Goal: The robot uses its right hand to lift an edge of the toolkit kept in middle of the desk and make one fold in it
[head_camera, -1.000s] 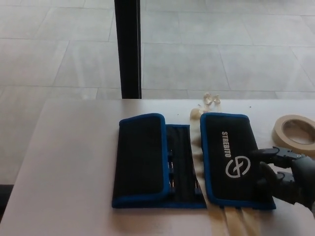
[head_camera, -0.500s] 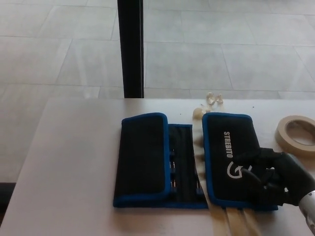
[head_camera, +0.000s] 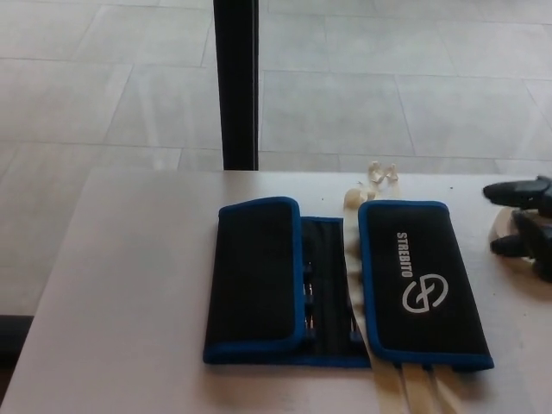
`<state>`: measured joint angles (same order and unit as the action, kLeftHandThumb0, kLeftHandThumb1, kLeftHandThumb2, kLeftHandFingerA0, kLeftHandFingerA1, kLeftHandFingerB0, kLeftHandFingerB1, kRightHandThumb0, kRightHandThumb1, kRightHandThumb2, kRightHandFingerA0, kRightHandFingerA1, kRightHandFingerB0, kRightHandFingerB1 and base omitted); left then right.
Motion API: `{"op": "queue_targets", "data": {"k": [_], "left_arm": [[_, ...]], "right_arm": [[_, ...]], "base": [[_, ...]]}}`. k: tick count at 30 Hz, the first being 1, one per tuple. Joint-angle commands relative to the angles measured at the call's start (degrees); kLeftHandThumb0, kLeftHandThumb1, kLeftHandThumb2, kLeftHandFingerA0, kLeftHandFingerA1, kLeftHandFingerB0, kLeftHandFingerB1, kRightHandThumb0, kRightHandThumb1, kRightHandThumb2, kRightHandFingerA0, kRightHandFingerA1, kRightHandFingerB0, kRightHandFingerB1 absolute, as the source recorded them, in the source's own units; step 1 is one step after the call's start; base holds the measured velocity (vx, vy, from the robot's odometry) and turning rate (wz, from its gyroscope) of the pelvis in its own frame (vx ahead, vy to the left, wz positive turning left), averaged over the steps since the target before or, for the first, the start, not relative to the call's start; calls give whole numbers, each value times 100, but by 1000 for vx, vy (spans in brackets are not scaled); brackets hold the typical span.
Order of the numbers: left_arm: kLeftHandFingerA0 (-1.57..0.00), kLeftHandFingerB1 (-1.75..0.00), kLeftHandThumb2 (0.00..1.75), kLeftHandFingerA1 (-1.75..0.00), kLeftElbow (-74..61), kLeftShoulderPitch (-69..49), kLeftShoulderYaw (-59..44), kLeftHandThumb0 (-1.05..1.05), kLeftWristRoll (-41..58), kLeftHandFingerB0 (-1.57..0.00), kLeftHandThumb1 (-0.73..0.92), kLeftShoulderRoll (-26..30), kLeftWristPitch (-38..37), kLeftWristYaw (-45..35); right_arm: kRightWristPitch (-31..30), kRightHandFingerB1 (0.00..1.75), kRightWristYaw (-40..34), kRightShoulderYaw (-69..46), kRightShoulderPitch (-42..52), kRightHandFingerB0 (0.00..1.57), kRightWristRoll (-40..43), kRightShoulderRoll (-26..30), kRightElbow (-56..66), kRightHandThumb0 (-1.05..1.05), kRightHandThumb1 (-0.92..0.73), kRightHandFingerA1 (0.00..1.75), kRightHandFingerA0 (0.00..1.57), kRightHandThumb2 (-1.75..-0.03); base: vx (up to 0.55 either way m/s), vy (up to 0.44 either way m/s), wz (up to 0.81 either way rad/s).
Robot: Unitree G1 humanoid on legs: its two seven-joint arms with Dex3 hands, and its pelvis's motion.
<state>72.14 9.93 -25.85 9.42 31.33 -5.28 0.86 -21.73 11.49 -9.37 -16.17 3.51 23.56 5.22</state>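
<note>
The black toolkit with blue trim [head_camera: 323, 289] lies flat in the middle of the white desk [head_camera: 138, 285]. Its left flap [head_camera: 256, 276] is folded over the centre. Its right flap [head_camera: 423, 285], with a white logo, also lies folded over. Cream straps [head_camera: 414, 392] stick out at the front edge. My right hand [head_camera: 524, 220] hovers at the picture's right edge, clear of the toolkit. Its fingers are apart and hold nothing. The left hand does not show.
A roll of masking tape [head_camera: 498, 231] lies on the desk under my right hand, mostly hidden. A black post [head_camera: 236, 82] stands behind the desk's far edge. Small clear clips [head_camera: 379, 172] lie near the back of the toolkit.
My right hand has come off the right flap and moved right and back, over the tape roll. The flap stays lying flat. The camera has shifted slightly.
</note>
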Motion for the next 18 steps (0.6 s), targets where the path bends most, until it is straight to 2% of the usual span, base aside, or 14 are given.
{"op": "queue_targets", "data": {"k": [1, 2, 5, 6, 7, 8, 9, 11, 12, 14, 15, 16, 17, 18], "left_arm": [[-68, -50, 56, -79, 35, -84, 26, -64, -21, -59, 53, 132, -50, 70], [-66, -60, 84, -79, 36, -87, 26, -64, -21, -54, 40, 132, -52, 71], [-64, -61, 85, -79, 32, -61, -5, -65, 23, -54, 40, 119, -20, 28], [-67, -50, 55, -79, 40, -63, -30, -63, 48, -59, 54, 116, -15, 28], [-69, -50, 56, -77, 41, -65, -25, -61, 42, -59, 54, 120, -18, 36], [-68, -50, 57, -78, 36, -81, 25, -62, -12, -58, 55, 132, -40, 42], [-68, -51, 56, -80, 29, -83, -9, -63, 23, -60, 53, 128, -67, 26], [-68, -51, 56, -80, 28, -79, -31, -63, 45, -60, 53, 125, -76, 22], [-62, -60, 85, -75, 30, -73, -18, -64, 34, -53, 42, 130, -61, 14], [-62, -60, 85, -75, 32, -72, -18, -64, 35, -53, 42, 132, -56, 11], [-61, -60, 85, -74, 30, -71, -35, -63, 52, -52, 42, 132, -50, 9], [-71, -49, 57, -78, 27, -56, -68, -61, 88, -58, 54, 126, -15, 29], [-71, -49, 57, -78, 30, -38, -92, -61, 113, -58, 54, 118, 25, 65], [-68, -50, 56, -78, 26, -41, -106, -62, 133, -58, 54, 101, 1, 22]], "right_arm": [[-1796, 44, 698, -3163, -554, 55, 2369, 1342, -100, -51, -71, 51, 69, -62], [-1835, 46, 500, -3599, -584, 64, 2397, 1456, -374, -52, -70, 50, 77, -61], [-1699, 46, 412, -4041, -518, 62, 2431, 1575, -736, -58, -66, 50, 81, -60], [-1815, 45, 294, -4340, -514, 64, 2494, 1647, -988, -57, -64, 50, 85, -60], [-1624, 45, 79, -4527, -404, 68, 2308, 1662, -1139, -61, -61, 50, 91, -59], [-624, 42, -342, -4479, 90, 72, 1431, 1791, -1661, -71, -63, 51, 97, -60], [-166, 42, -423, -4655, 281, 65, 1406, 1836, -2167, -68, -65, 56, 91, -61], [47, 42, -441, -4719, 314, 65, 1384, 1875, -2434, -68, -65, 56, 91, -61], [520, 46, -672, -4903, 626, 54, 1279, 1945, -3051, -73, -67, 58, 80, -60], [749, 46, -749, -4981, 719, 54, 1216, 1993, -3372, -73, -67, 58, 80, -60], [899, 52, -843, -5078, 772, 53, 1248, 1961, -3574, -72, -65, 68, 80, -60], [1114, 64, -1125, -5350, 958, 49, 1342, 1805, -3864, -71, -54, 85, 80, -98], [1140, 64, -1317, -5517, 1046, 49, 1393, 1672, -3931, -71, -54, 85, 80, -98], [1408, 56, -1410, -5539, 1131, 54, 1371, 1657, -4252, -70, -66, 81, 74, -60]], "base": [[0, 0, 0], [0, 0, 0], [0, 0, 0], [0, 0, 0], [0, 0, 0], [0, 0, 0], [0, 0, 0], [0, 0, 0], [0, 0, 0], [0, 0, 0], [0, 0, 0], [0, 0, 0], [0, 0, 0], [0, 0, 0]]}}
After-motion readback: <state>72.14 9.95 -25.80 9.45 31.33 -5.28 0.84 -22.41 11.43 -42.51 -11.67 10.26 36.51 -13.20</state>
